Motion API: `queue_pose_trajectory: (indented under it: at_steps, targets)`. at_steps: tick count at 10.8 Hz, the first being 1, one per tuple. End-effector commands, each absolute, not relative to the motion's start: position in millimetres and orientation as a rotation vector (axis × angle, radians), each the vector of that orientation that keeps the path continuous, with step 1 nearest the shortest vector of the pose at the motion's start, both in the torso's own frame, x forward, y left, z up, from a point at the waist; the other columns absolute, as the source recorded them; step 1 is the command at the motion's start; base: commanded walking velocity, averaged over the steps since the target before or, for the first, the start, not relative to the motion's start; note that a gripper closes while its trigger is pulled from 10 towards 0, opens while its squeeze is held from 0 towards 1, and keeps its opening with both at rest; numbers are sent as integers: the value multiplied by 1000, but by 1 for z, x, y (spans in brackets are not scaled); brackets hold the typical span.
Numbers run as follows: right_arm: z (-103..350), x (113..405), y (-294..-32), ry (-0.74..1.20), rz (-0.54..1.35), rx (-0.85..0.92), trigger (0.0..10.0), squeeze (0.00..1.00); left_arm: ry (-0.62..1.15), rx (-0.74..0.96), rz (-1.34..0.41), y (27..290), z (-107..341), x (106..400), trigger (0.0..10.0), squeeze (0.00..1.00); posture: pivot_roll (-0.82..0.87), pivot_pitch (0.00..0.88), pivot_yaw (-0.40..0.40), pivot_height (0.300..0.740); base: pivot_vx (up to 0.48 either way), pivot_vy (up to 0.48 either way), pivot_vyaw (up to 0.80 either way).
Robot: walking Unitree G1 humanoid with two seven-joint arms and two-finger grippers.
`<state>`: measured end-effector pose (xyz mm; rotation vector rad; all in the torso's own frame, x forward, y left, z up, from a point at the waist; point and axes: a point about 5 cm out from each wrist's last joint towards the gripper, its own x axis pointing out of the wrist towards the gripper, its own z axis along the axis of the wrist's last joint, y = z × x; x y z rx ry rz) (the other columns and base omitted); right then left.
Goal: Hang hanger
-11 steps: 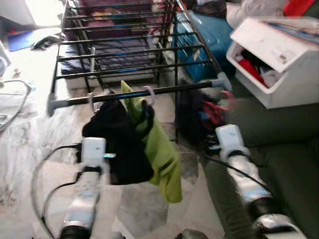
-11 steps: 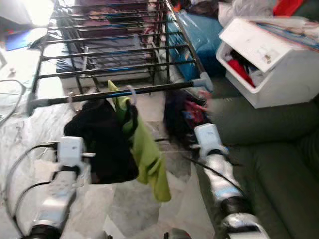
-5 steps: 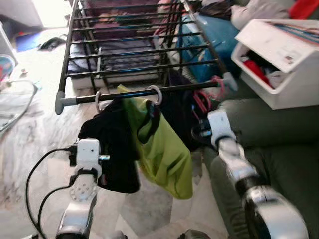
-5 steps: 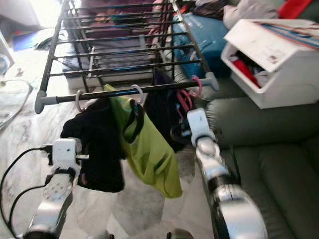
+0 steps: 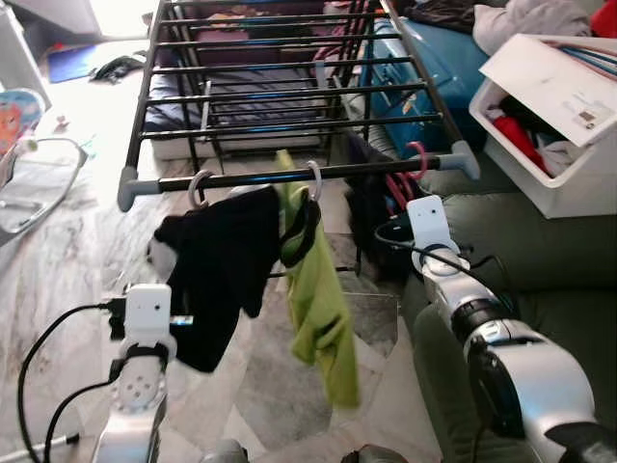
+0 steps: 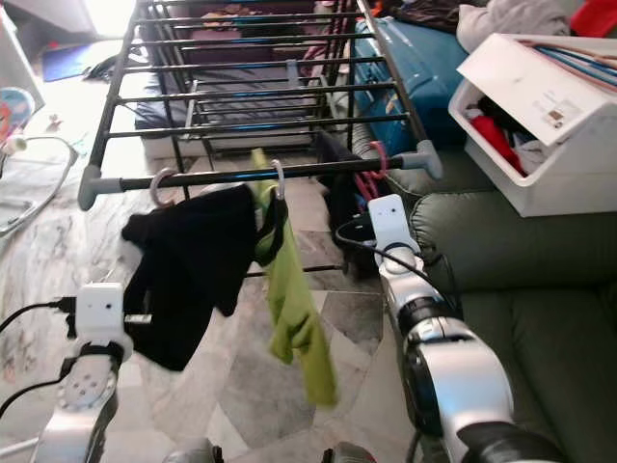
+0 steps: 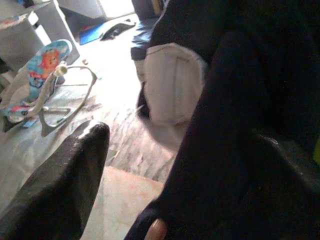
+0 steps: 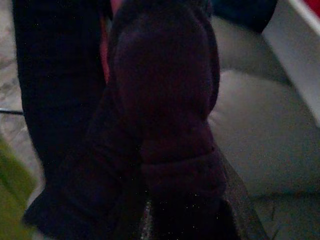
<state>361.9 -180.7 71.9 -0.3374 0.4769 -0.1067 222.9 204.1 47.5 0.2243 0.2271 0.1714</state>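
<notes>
A black drying rack's front rail carries three hangers. A white hook holds a black garment. A second white hook holds a green garment. Near the rail's right end a pink hanger hook sits over the rail, with a dark garment under it. My right gripper is close against that dark garment, just below the pink hook. My left gripper is open, low beside the black garment, whose cloth lies between its fingers.
A grey-green sofa is on the right, with a white bin of clothes behind it. A blue bag lies beside the rack. A baby bouncer stands far left on the marble floor.
The view has shifted. The pink hanger rose from below the rail's right end onto the rail, and my right arm reached forward toward the rail. The green garment swung.
</notes>
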Motion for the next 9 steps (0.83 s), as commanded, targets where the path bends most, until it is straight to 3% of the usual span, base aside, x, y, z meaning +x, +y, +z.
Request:
queue_pose_trajectory:
  at_steps: [1, 7, 8, 9]
  targets:
    - [79, 367, -179, 475, -122, -307, 10000, 0, 227, 226, 174, 208, 51, 222, 10000, 0, 172, 57, -18, 740, 0, 0, 0]
    - [51, 350, -169, 610, -107, -235, 10000, 0, 250, 223, 172, 211, 56, 219, 10000, 0, 193, 59, -23, 740, 0, 0, 0]
    - [52, 351, -168, 592, -115, -154, 10000, 698, 252, 220, 169, 209, 56, 220, 10000, 0, 192, 56, -22, 740, 0, 0, 0]
    - [53, 351, -169, 578, -114, -162, 10000, 1000, 253, 219, 169, 209, 56, 220, 10000, 0, 192, 53, -22, 740, 0, 0, 0]
